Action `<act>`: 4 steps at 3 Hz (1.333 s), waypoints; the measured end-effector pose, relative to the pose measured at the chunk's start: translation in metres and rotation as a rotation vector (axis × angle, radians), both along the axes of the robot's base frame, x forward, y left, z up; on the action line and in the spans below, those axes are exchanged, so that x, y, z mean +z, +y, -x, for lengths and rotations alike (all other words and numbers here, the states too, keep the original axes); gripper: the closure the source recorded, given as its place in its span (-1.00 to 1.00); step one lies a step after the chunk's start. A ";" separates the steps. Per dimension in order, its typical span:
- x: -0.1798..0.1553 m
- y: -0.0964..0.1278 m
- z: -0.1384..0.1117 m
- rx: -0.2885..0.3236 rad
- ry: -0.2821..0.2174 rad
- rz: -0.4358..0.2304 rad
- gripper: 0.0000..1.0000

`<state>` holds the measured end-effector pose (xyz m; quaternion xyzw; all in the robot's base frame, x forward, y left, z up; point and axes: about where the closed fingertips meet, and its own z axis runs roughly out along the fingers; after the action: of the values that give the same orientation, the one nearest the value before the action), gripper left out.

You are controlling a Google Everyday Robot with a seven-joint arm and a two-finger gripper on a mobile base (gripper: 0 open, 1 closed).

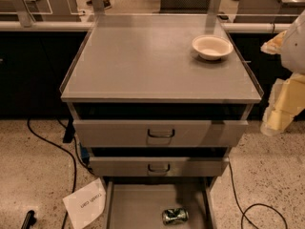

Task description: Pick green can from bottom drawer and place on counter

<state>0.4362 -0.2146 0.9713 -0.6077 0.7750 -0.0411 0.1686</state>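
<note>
The green can (175, 216) lies on its side on the flat grey floor of the open bottom drawer (138, 206), near the front and right of its middle. The counter (147, 61) is the wide grey cabinet top above it. My gripper (280, 109), cream-coloured, hangs at the right edge of the view, beside the cabinet's right front corner higher than the counter. It is well above and to the right of the can and touches nothing.
A white bowl (212, 46) stands on the counter at the back right. Two upper drawers with dark handles (160, 133) are pulled slightly out. A white paper sheet (85, 204) and black cables (52, 142) lie on the speckled floor.
</note>
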 end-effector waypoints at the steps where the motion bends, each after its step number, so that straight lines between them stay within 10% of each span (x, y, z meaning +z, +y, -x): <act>1: -0.027 -0.002 0.003 0.012 -0.035 -0.008 -1.00; 4: -0.164 -0.014 0.001 -0.008 -0.112 -0.140 -1.00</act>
<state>0.4348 -0.2291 0.8072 -0.5878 0.7679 -0.0214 0.2537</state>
